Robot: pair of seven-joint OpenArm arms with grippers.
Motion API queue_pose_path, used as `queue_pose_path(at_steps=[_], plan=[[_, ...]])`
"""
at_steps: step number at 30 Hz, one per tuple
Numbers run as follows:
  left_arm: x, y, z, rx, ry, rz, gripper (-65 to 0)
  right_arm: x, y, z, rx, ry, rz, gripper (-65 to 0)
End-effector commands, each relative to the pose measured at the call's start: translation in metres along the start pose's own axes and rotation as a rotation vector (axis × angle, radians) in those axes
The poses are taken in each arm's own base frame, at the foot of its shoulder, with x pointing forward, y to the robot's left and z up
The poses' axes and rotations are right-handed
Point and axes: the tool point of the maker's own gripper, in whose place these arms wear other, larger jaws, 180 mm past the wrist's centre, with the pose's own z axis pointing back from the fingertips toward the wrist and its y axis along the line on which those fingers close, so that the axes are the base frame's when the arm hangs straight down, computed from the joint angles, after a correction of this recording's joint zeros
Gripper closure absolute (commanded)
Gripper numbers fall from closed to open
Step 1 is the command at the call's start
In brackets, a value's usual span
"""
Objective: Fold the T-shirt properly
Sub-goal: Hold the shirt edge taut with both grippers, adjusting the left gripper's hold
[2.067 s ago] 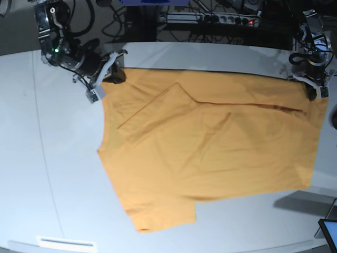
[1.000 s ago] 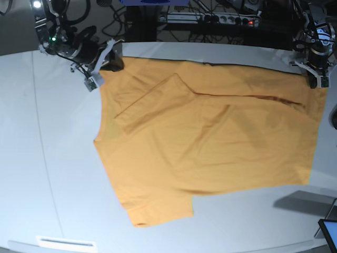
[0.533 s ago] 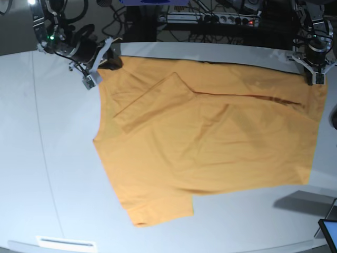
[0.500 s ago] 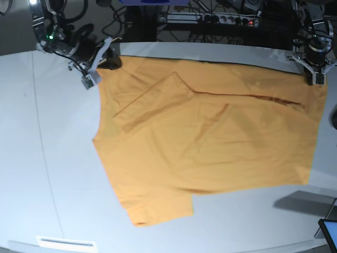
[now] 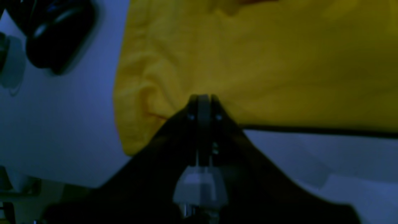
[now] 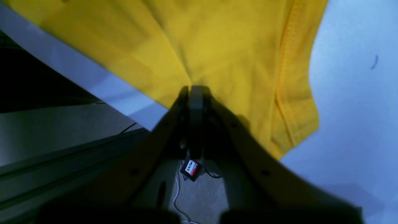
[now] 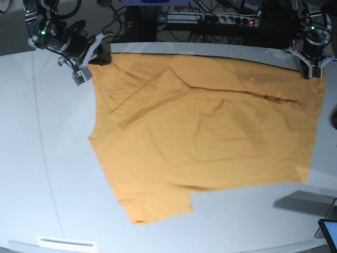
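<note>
Currently I am holding the T-shirt (image 7: 205, 132) by its far edge, the garment lying spread across the surface (image 7: 47, 158) with one sleeve folded in near 11 o'clock. My left tool (image 5: 201, 99) is clamping the hem corner at 2 o'clock; my right tool (image 6: 193, 89) is pinching the cloth at 10 o'clock. Both sets of jaws are pressed narrow on fabric. I judge I am gripping two corners so the edge travels taut and straight into the fold.
</note>
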Motion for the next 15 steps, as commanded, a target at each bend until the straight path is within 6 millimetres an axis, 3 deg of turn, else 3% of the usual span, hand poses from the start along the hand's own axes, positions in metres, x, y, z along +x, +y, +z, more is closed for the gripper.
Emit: queue_pose_path(at_steps=[1, 6, 12, 15], plan=[[0.01, 0.009, 0.003, 0.018, -0.031, -0.025, 0.0, -0.026, -0.022, 0.005, -0.102, 0.123, 0.018, -0.1], [0.001, 0.016, 0.015, 0.051, -0.015, -0.007, 0.0, -0.025, -0.022, 0.006, -0.103, 0.121, 0.015, -0.1], [-0.005, 0.039, 0.026, 0.104, 0.0, -0.006, 0.0, -0.025, -0.022, 0.006, -0.103, 0.121, 0.015, -0.1], [0.002, 0.054, 0.03, 0.142, -0.019, -0.004, 0.0, -0.024, -0.022, 0.006, -0.103, 0.117, 0.018, -0.1]])
